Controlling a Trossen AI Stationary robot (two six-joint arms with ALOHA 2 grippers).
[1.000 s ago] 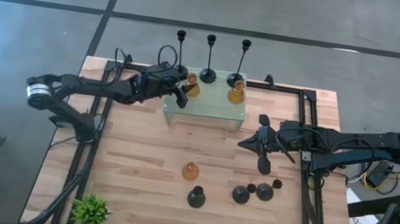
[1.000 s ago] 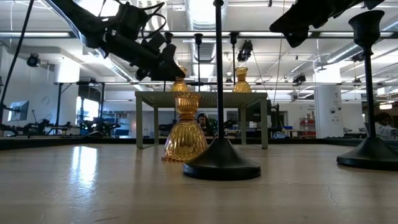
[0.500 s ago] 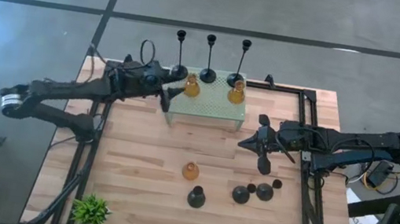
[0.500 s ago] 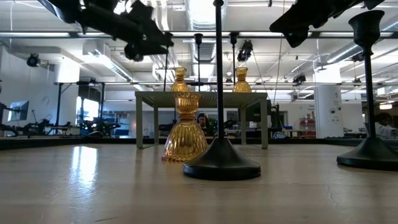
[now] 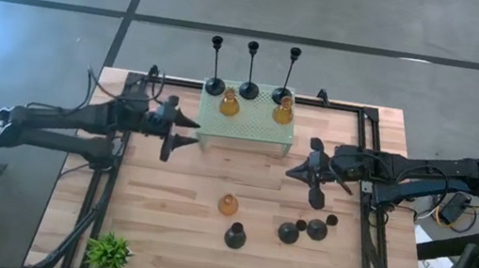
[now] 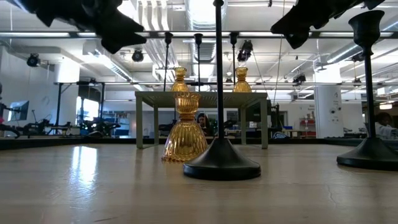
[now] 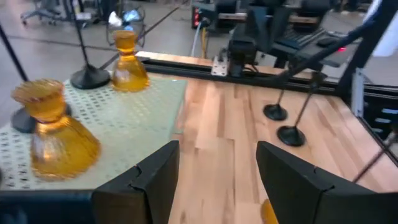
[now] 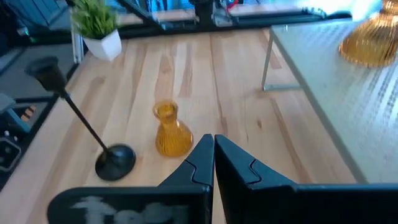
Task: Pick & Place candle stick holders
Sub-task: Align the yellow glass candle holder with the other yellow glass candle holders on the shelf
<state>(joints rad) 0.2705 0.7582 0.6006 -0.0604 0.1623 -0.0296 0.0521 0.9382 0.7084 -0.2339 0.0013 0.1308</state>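
The mint-green stand (image 5: 249, 132) at the table's far middle carries two amber glass holders (image 5: 230, 104) (image 5: 283, 112). Three tall black stems (image 5: 248, 88) stand by their round bases on its far edge. A third amber holder (image 5: 228, 206) stands on the table. Black holders (image 5: 234, 237) (image 5: 289, 232) (image 5: 317, 228) stand near it on round bases. My left gripper (image 5: 180, 135) is open and empty, just left of the stand; the nearer amber holder shows in the left wrist view (image 7: 56, 134). My right gripper (image 5: 302, 174) is shut and empty, right of the stand, above the table.
A small leafy plant (image 5: 110, 251) stands at the table's near left corner. Dark rails (image 5: 372, 154) run along the table's left, right and far sides. Bare wood (image 5: 163, 199) lies between the stand and the near edge on the left.
My left gripper has drawn back from the left amber holder on the stand, going toward the table's left and near edges. That holder stays upright on the stand.
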